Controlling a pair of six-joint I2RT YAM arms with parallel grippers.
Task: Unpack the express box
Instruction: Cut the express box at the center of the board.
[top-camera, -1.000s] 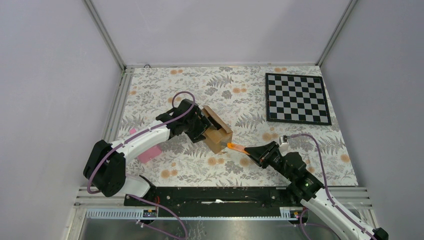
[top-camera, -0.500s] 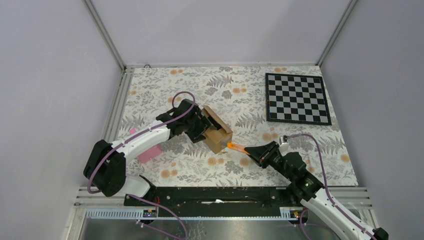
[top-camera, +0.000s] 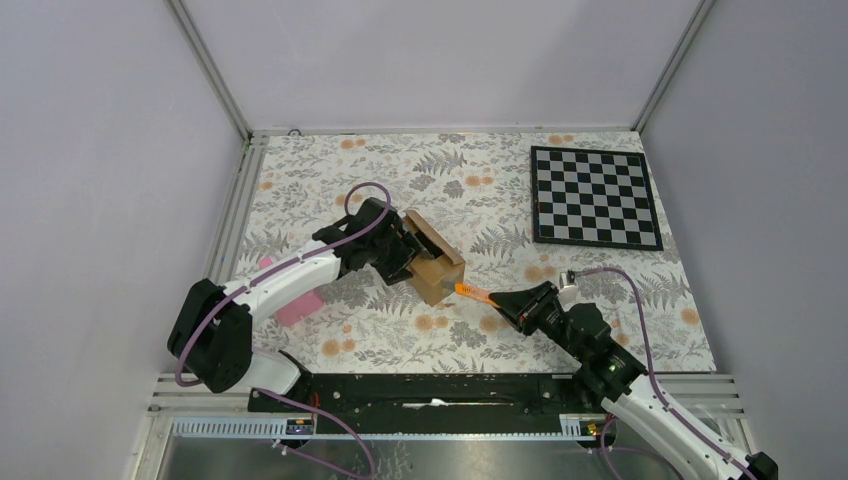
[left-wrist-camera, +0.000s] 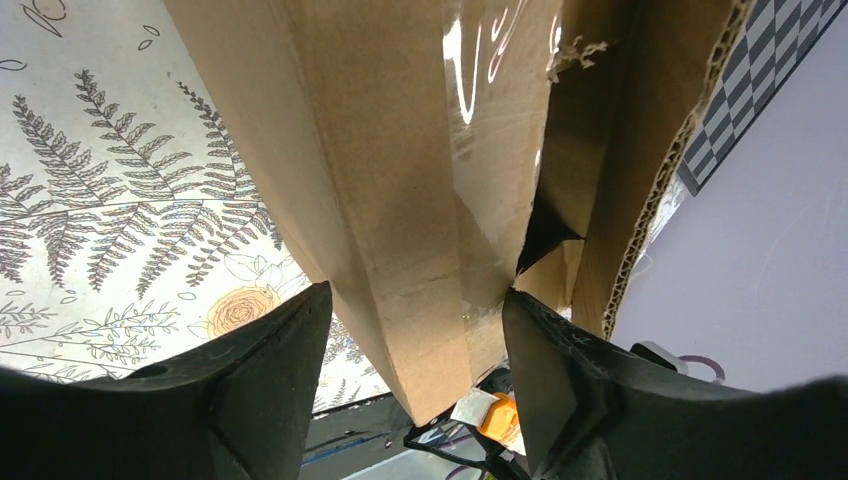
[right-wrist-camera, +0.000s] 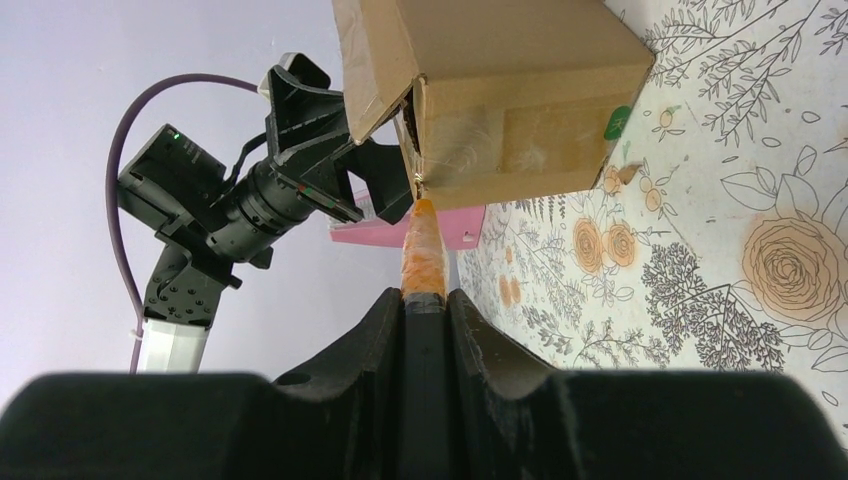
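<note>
The express box (top-camera: 437, 265), a small brown carton, lies on the flowered table at centre left. My left gripper (top-camera: 405, 255) is part open around its left end. In the left wrist view the box (left-wrist-camera: 400, 150) fills the space between both fingers (left-wrist-camera: 270, 380), and its clear tape looks torn at the seam. My right gripper (top-camera: 505, 298) is shut on the orange-and-black cutter (top-camera: 472, 293). The cutter's orange tip (right-wrist-camera: 422, 245) touches the box (right-wrist-camera: 520, 90) at its taped end seam, under a raised flap. In the right wrist view that gripper (right-wrist-camera: 425, 295) pinches the black handle.
A pink wedge (top-camera: 298, 308) lies beside the left arm, on the far side of the box from the cutter. A chessboard (top-camera: 595, 197) sits at the back right. Metal frame rails border the table's left and near edges.
The right arm has edged slightly toward the box with the cutter. The box and the left gripper have stayed where they were.
</note>
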